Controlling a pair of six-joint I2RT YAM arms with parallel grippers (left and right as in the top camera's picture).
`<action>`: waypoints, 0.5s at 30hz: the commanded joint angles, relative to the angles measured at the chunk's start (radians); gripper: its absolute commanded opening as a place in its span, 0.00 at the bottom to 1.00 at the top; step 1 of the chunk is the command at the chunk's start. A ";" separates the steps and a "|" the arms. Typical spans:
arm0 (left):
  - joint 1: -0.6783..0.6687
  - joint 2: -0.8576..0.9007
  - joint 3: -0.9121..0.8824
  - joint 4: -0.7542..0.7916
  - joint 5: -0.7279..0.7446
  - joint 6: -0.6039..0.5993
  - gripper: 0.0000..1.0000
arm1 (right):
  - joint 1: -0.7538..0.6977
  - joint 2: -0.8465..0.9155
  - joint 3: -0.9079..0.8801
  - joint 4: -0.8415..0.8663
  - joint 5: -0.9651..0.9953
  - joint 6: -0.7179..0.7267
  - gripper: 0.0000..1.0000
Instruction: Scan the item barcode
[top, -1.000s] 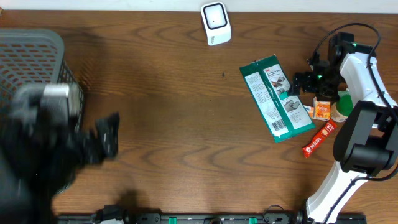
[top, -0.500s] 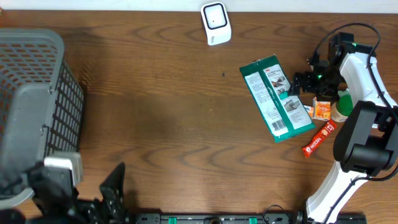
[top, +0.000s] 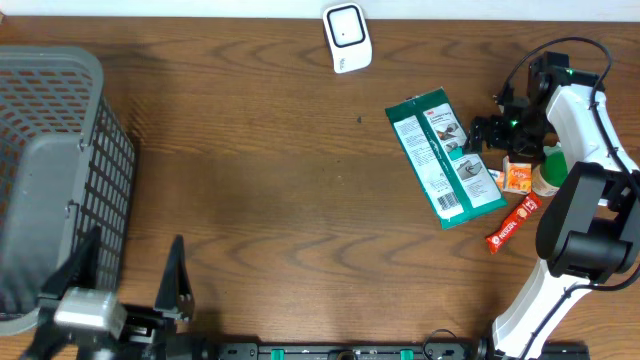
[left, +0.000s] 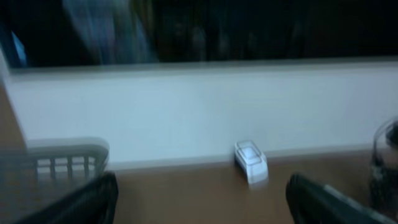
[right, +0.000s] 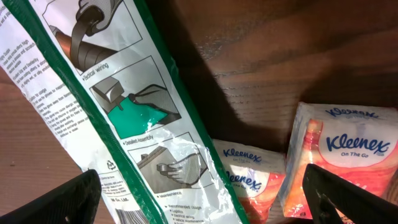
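Two sets of jaws, both spread wide, both empty: that's your picture right now. Your right jaws hang low over the right-hand edge of the flat green-bordered plastic packet with printed instruction panels (top: 443, 158). On the right wrist camera that packet fills the space between the dark fingers (right: 59, 202), and nothing is pinched. It looks like your item, lying printed side up on the brown wooden counter (top: 280, 180).

Just beside it sit the orange-and-white Kleenex tissue packs (right: 345, 155), crowding the side you're working from. A red snack-bar wrapper (top: 512, 223) lies nearer you. I'd read the wide opening as room to straddle the packet's edge without nudging those tissues.

The small white barcode scanner (top: 346, 38) stands at the far edge of the counter, well apart from the packet. So the item has yet to be lifted and carried across.

Your left jaws are down at the near-left corner beside the grey plastic mesh basket (top: 50, 150), fingers pointing away from you. That arm is still moving, but it leaves the middle free. The left wrist picture is blurred, though the scanner shows faintly ahead.

Watch the grip: a thin packet lying flat gives little to bite. Its barcode is on the printed side, at the near end.
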 joint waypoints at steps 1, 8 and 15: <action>-0.004 -0.096 -0.147 0.200 0.029 0.002 0.87 | 0.000 0.001 -0.003 0.000 -0.011 0.016 0.99; -0.004 -0.215 -0.364 0.594 0.100 0.002 0.87 | 0.000 0.001 -0.003 0.000 -0.011 0.016 0.99; -0.004 -0.226 -0.547 0.791 0.100 -0.001 0.87 | 0.001 0.001 -0.003 0.000 -0.011 0.016 0.99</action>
